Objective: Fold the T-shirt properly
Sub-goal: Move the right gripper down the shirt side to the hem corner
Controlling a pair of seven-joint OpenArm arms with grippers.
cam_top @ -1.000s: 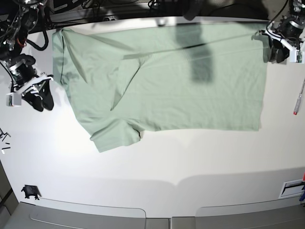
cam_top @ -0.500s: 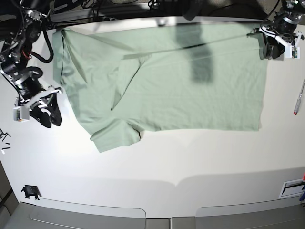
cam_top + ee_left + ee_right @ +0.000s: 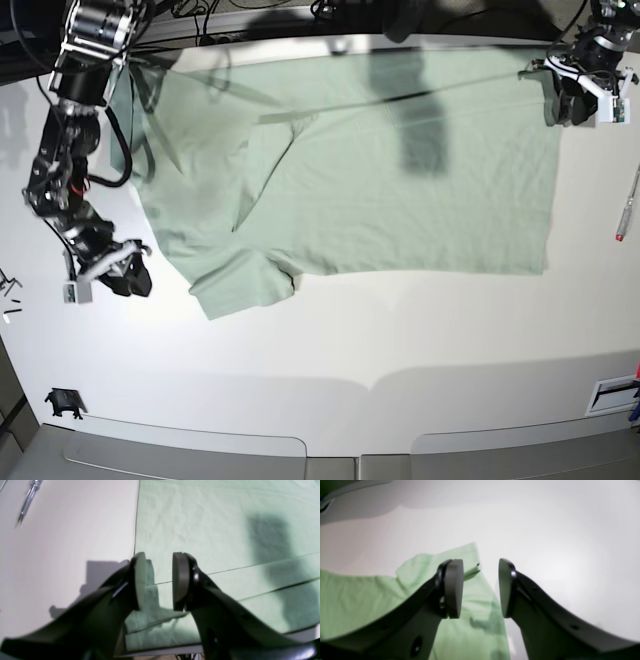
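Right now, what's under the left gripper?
The shirt's folded corner lies under the open left gripper, beside bare white table. Whatever lies beneath the cloth is covered.

My white table (image 3: 380, 340) carries a pale green T-shirt (image 3: 400, 190) spread flat. A screwdriver (image 3: 627, 205) lies beside it; a small black clip (image 3: 63, 402) sits near one corner.

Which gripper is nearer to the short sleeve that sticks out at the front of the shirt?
The right gripper. It hangs open just beside the sleeve, over the bare table. The left gripper is at the shirt's far corner.
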